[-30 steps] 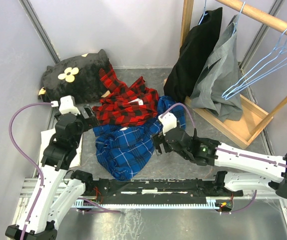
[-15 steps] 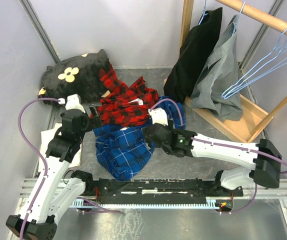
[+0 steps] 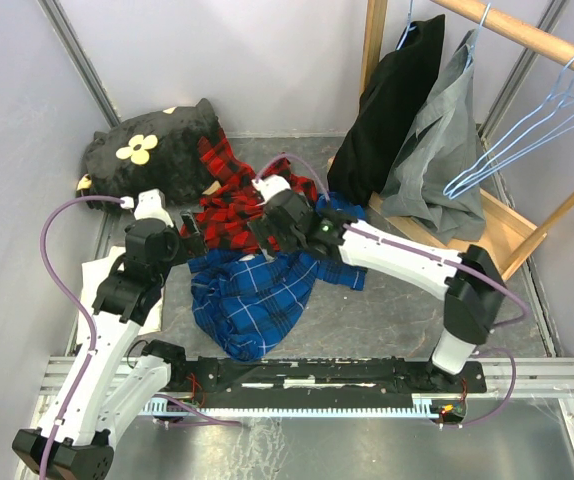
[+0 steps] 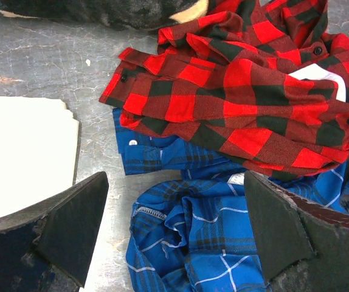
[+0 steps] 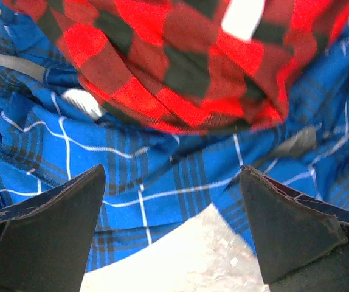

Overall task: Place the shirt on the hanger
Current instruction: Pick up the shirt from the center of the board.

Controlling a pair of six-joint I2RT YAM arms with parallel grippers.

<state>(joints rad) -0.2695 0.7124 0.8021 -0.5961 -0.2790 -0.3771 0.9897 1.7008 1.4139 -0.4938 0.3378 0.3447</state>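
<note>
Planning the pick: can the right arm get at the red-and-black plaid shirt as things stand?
Probably yes. Its fingers stand open just short of the red-and-black plaid shirt, which lies on top of the blue plaid shirt with nothing covering it.

The shirt (image 4: 241, 103) is lying just ahead of the left gripper (image 4: 176, 176), overlapping the other shirt (image 4: 193, 237) that is spreading beneath its fingers (a flat board (image 4: 22, 152) is sitting to its left). The right gripper (image 5: 173, 170) is hovering over that same overlap. The hanger (image 3: 515, 150) is hanging on the rail (image 3: 527, 35), well apart from both grippers, on the right arm's side.
</note>
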